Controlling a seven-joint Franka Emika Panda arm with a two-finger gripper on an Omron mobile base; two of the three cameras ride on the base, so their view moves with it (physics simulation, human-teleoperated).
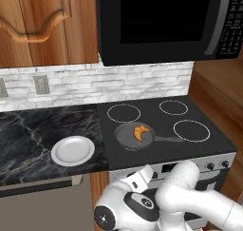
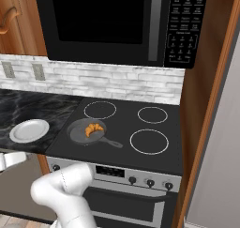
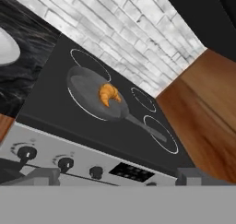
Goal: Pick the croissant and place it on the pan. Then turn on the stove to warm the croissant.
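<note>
Croissant [image 1: 140, 132] already lies in the pan [image 1: 127, 139], on the front-left burner of the stove [image 1: 199, 147]; pan handle points right. Plate [image 1: 72, 150] sits on the counter [image 1: 28, 135] left of the stove. So pick-and-place looks done; step in hand is judged to be the knob.

Gripper [image 3: 117, 176] hangs low in front of the stove's silver panel, just short of the knob row. Tips stand wide apart at the bottom corners of the hand view, nothing between them, so it's spread and empty. Knobs [image 3: 65, 163] on the left of the panel are nearest; a display sits mid-panel.

To do it well: pick the knob that serves the front-left burner, probably one of the left group, though markings are too small to read. Centre the fingers either side of that knob, approach square to the panel, close firmly, then rotate the wrist w/o pulling off-axis. Keep the arm below the cooktop edge so the pan handle isn't bumped
</note>
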